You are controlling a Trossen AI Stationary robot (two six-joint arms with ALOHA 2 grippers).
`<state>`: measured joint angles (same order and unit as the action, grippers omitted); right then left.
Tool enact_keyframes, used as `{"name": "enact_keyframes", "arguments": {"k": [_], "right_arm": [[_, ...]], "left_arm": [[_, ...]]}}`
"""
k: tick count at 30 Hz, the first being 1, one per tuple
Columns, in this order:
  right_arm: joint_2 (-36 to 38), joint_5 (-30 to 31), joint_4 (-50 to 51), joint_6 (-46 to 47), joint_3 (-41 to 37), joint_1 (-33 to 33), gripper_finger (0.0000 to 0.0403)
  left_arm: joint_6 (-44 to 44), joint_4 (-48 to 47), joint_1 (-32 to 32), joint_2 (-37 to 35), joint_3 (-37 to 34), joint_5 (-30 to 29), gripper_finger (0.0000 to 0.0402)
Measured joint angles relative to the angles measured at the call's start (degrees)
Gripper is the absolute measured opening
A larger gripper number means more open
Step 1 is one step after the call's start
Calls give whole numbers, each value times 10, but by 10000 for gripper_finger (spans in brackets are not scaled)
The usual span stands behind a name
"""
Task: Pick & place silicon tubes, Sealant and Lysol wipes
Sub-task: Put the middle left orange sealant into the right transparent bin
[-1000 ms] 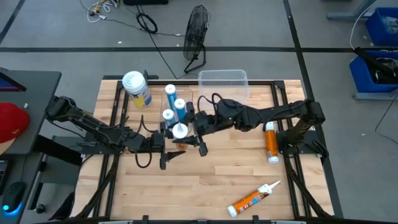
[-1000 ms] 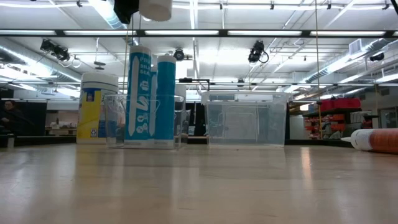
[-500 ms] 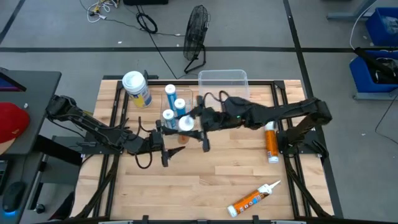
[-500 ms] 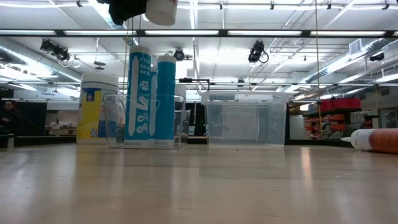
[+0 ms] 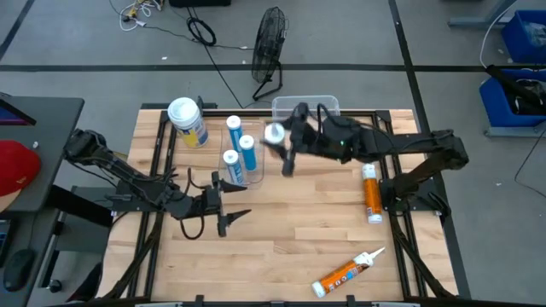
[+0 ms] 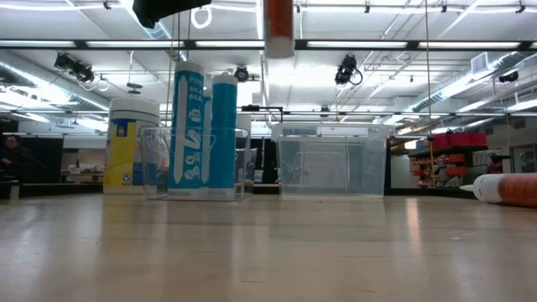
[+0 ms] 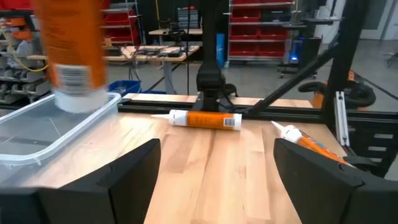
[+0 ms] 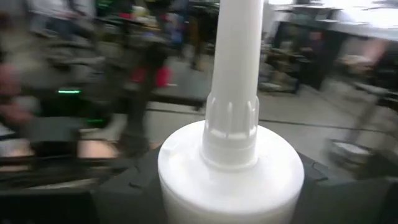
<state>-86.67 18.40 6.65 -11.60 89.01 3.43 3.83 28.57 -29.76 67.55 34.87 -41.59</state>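
My right gripper (image 5: 287, 147) is shut on an orange sealant tube (image 6: 278, 23), held high by the near left corner of an empty clear bin (image 5: 305, 108). The tube also shows in the left wrist view (image 7: 68, 46), and the right wrist view shows its white nozzle (image 8: 233, 74). My left gripper (image 5: 227, 207) (image 7: 214, 186) is open and empty, low over the table's middle. Three blue tubes (image 5: 239, 149) stand in a second clear bin (image 6: 193, 164). The Lysol wipes (image 5: 188, 121) stand on their base at the far left. My right gripper holds the sealant tube by its body (image 6: 278, 17), below the white shoulder (image 8: 230, 168). The tube itself hides the place of contact. The arm comes from the table's right. The tube stands upright, nozzle up, lifted clear of the table.
Two more orange sealant tubes lie on the table, one by the right arm's base (image 5: 372, 194) and one near the front edge (image 5: 345, 275). The middle of the table (image 5: 299, 222) is bare wood.
My right gripper has carried the sealant tube from beside the bin of blue tubes toward the table's far right, up to the empty clear bin. The tube has stayed upright and clear of the table.
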Motion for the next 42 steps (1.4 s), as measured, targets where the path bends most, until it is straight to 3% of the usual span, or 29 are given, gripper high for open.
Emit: {"name": "enact_keyframes", "arguments": {"k": [13,24,33,42], "right_arm": [[2,16,-58,16,-73,-151,203],[4,-15,-245,81,-217,-269,203],[0,-24,-374,128,-333,-317,203],[-67,-29,-436,148,-348,-334,203]], "left_arm": [[0,-6,-33,0,0,-36,318],[11,-15,-34,0,0,-36,318],[10,-15,-33,0,0,-36,318],[10,-15,-29,0,0,-37,318]]}}
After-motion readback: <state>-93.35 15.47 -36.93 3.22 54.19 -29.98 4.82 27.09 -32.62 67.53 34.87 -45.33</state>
